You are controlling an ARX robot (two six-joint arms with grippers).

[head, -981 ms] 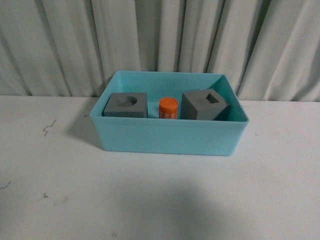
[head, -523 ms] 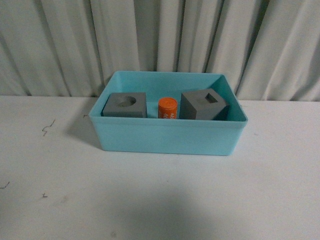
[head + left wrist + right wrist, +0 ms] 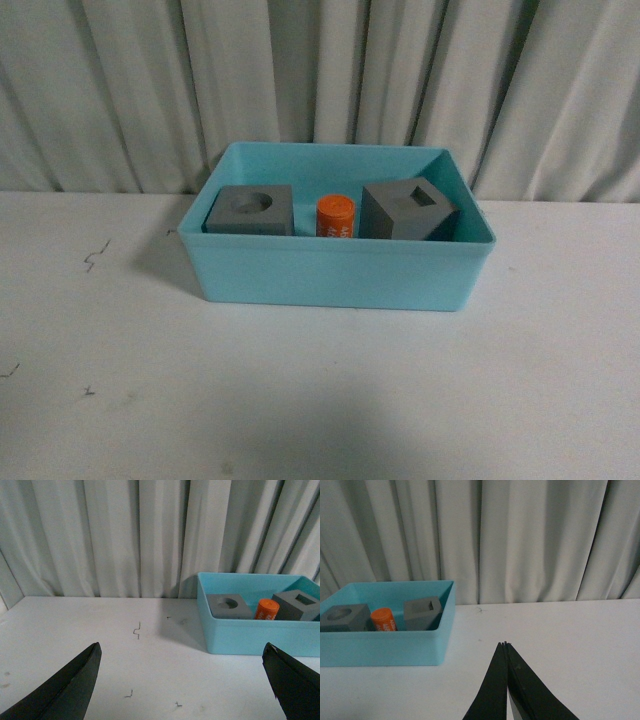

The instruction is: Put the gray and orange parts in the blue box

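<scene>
- Matte gray round-hole cube [image 3: 251, 209], glossy orange cylinder [image 3: 337, 216] and tilted square-hole cube [image 3: 408, 211] all sit inside the smooth plastic box [image 3: 335, 272], left to right.
- Nothing has really moved over the last second, just a tiny view shift, so the job looks done.
- Left gripper [image 3: 182, 690] has its jaws wide apart and empty; right gripper [image 3: 505, 647] is pinched together, also empty.

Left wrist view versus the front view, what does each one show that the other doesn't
Only the left wrist view shows the left gripper, its two dark fingers spread wide apart over the white table with nothing between them.

Only the front view shows the blue box head-on with no arm or gripper in sight.

Both show the box holding the gray cube with a round hole, the orange cylinder and the gray cube with a square hole, with the pale curtain behind.
</scene>
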